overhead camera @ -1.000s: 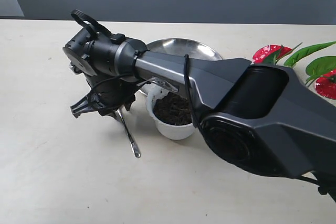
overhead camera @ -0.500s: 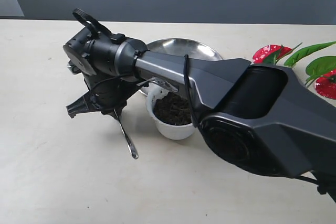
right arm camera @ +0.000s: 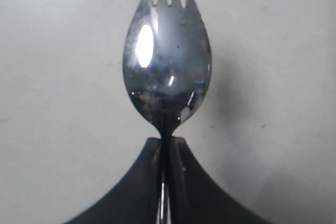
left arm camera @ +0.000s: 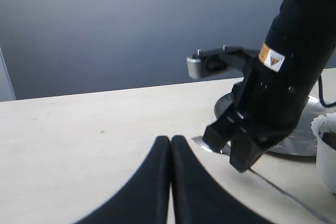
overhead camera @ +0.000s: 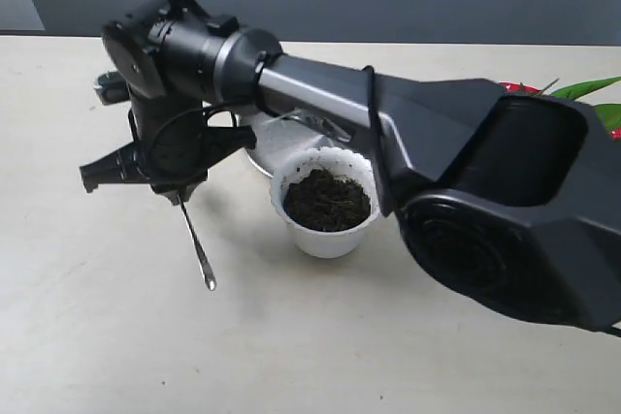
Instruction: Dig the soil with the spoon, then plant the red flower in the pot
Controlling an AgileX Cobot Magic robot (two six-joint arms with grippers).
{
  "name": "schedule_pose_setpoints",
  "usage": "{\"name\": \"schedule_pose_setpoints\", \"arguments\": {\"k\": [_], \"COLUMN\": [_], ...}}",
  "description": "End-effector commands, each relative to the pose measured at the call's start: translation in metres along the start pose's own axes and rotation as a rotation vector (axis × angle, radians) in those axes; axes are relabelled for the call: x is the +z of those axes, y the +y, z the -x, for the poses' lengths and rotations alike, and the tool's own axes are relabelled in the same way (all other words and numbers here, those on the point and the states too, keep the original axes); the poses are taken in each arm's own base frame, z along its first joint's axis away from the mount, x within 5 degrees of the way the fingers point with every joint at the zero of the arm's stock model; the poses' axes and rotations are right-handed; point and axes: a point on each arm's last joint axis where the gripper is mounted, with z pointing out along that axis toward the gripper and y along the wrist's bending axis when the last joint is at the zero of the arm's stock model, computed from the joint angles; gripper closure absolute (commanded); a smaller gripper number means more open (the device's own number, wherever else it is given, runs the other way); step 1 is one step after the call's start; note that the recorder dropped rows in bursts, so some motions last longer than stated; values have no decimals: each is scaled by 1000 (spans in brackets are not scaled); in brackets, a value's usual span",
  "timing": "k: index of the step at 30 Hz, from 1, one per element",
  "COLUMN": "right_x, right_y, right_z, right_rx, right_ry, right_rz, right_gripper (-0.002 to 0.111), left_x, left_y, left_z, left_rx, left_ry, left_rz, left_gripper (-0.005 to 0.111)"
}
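Since half a second ago the right gripper [overhead camera: 179, 191] has risen and shifted left, away from the pot [overhead camera: 325, 203], taking the spoon [overhead camera: 197, 244] with it. The pot's scalloped rim, then partly behind the arm, now shows almost whole, and the soil [overhead camera: 327, 199] inside lies open to view.

At far left of the exterior view the right gripper hangs above the table [overhead camera: 97, 336], its fingers [right arm camera: 181, 182] pinched together on the spoon's handle. The spoon's handle end points down and slightly right, the bowl hidden behind the gripper, left of the pot and apart from it. In the right wrist view the bowl has short tines at its tip and dark specks on the metal.

Right of the spoon stands the pot, upright, filled nearly to the rim. Behind it the steel plate [overhead camera: 254, 147] shows only as a sliver; the arm covers the rest. The arm's bulk also hides most of the red flower [overhead camera: 514, 87], of which only a red edge and green leaf tips appear at far right.

The left gripper [left arm camera: 171, 145] is out of the exterior view; its own camera shows its fingers [left arm camera: 152, 182] pressed together with nothing between them, well above the table, with the right gripper just beyond it.
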Motion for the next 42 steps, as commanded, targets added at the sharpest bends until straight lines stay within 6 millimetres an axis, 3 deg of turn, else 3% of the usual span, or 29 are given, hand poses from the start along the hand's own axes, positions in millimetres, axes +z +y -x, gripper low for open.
{"name": "schedule_pose_setpoints", "arguments": {"k": [1,9,16,22,25,30,35,42], "right_x": [-39,-93,-158,-201,-203,-178,-145,-129], "right_y": [0,5,6,-1,2,-5,-30,-62], "right_z": [5,2,-5,-11,-18,-36,-62,-93], "right_rx": [-30,-127,-255,-323,-376,-486,-583,-714], "right_ry": [-69,-148,-280,-391,-388,-303,-159,-47], "right_rz": [25,35,39,-28,-70,-244,-415,-607], "right_gripper": [109,109,109,109,109,109,109,109], "left_x": [0,0,0,0,0,0,0,0], "left_y": [0,0,0,0,0,0,0,0], "left_z": [1,1,1,1,1,1,1,1], "left_rx": [4,4,4,4,4,4,4,4], "left_ry": [-15,-15,-15,-15,-15,-15,-15,-15], "left_rz": [-6,-6,-6,-6,-6,-6,-6,-6], "left_gripper": [106,106,106,106,106,106,106,106]}}
